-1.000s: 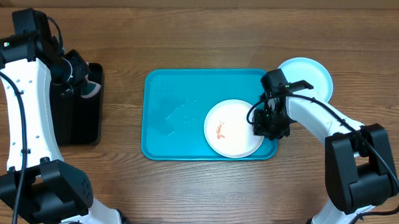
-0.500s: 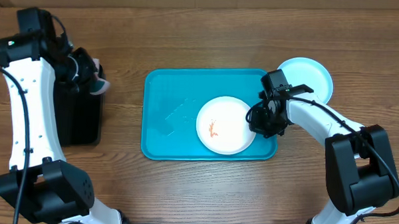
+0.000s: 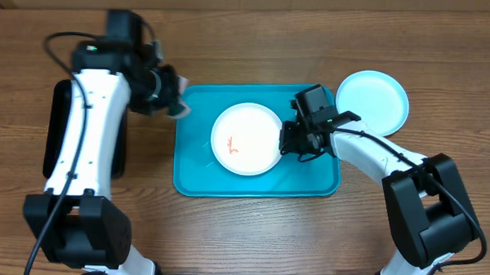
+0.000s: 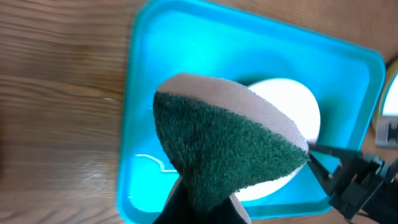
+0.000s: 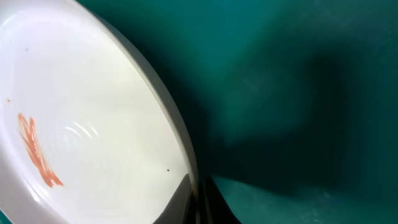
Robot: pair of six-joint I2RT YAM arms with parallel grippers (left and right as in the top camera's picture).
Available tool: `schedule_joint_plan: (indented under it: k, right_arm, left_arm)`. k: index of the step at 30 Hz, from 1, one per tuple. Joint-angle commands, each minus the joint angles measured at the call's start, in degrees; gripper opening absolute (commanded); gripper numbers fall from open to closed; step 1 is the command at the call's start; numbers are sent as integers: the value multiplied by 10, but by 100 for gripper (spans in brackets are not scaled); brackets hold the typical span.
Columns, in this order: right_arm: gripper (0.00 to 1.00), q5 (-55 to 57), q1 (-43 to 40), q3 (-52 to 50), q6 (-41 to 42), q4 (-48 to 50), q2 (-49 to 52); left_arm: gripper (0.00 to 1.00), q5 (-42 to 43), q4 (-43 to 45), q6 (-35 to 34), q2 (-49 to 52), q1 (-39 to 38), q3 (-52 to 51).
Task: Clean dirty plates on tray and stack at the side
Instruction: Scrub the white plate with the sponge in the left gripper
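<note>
So the white plate (image 3: pixel 246 139) is sitting in the middle of the tray (image 3: pixel 196 170), a bit toward the upper edge in the overhead view. It's got a small orange-red smear (image 3: pixel 234 144) left of its centre. The right gripper (image 3: pixel 284 140) is clamped down tight on the plate's right rim. The right wrist view shows the rim pinched between the fingertips at the bottom of the frame, with dark turquoise tray filling the right side.

The left gripper (image 3: pixel 171 96) is up at the tray's upper left corner, closed around a sponge (image 4: pixel 230 146) — green scrubby face toward the wrist camera, pale layer behind it. In that view the sponge covers most of the plate, and I can't tell if it's touching anything.

The light blue plate (image 3: pixel 374 101) is off the tray, on the wooden table (image 3: pixel 248 40) at upper right, just beside the tray's corner. A black tray (image 3: pixel 57 139) sits at the left, mostly hidden under the left arm.
</note>
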Motion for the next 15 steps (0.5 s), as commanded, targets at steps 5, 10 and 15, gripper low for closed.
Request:
schedule_joint_plan:
  k: [5, 10, 15]
  right_arm:
    - [8, 23, 2, -1, 31, 13, 1]
    - [25, 23, 2, -1, 30, 13, 1]
    - [25, 31, 2, -1, 23, 16, 1]
  left_arm:
    - [4, 9, 89, -22, 7, -101, -87]
    - [4, 7, 155, -45, 22, -148, -131]
    - [4, 5, 181, -57, 54, -168, -137]
